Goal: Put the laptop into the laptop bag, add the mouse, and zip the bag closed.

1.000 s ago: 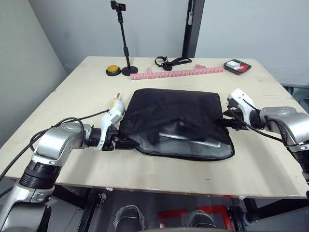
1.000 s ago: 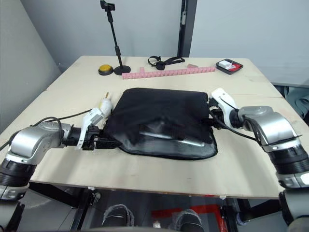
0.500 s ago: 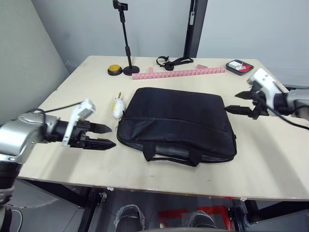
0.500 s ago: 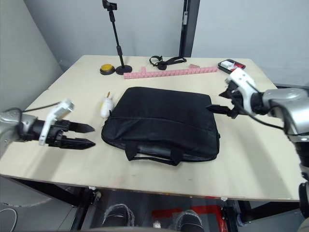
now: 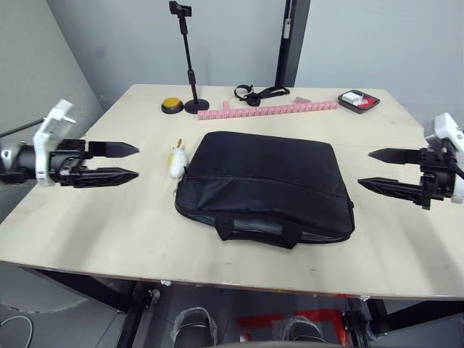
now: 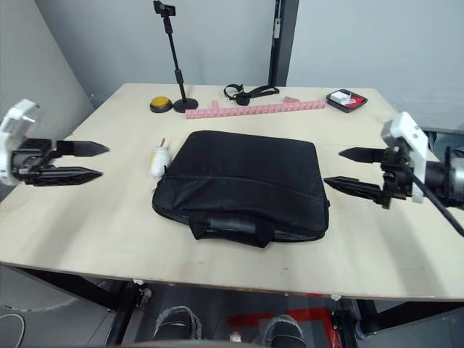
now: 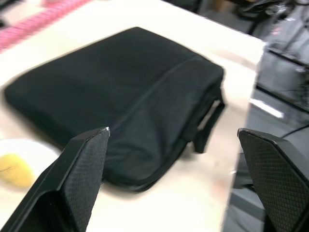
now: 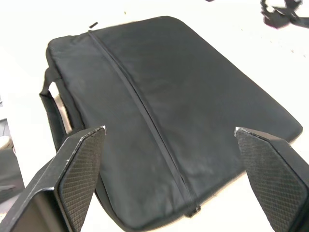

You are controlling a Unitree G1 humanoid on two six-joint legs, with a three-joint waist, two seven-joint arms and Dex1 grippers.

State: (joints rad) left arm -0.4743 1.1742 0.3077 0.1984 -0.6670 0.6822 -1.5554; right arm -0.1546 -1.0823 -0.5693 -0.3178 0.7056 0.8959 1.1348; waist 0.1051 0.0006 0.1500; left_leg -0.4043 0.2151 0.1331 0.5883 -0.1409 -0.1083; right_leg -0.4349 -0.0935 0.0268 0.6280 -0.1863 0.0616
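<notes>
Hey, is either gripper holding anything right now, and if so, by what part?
Nothing is held. The left gripper and right gripper are both open, apart from the laptop bag.

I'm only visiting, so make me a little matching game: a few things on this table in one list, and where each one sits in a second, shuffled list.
Things:
1. laptop bag
2. yellow button
3. red and black tray
4. fluffy white-and-yellow toy

Places:
A. far right corner of the table
B. touching the bag's left edge
C. middle of the table, lying flat, handles toward the robot
D. far side, just left of the black stand's base

Pairs: 1-C, 2-D, 3-A, 4-B
</notes>
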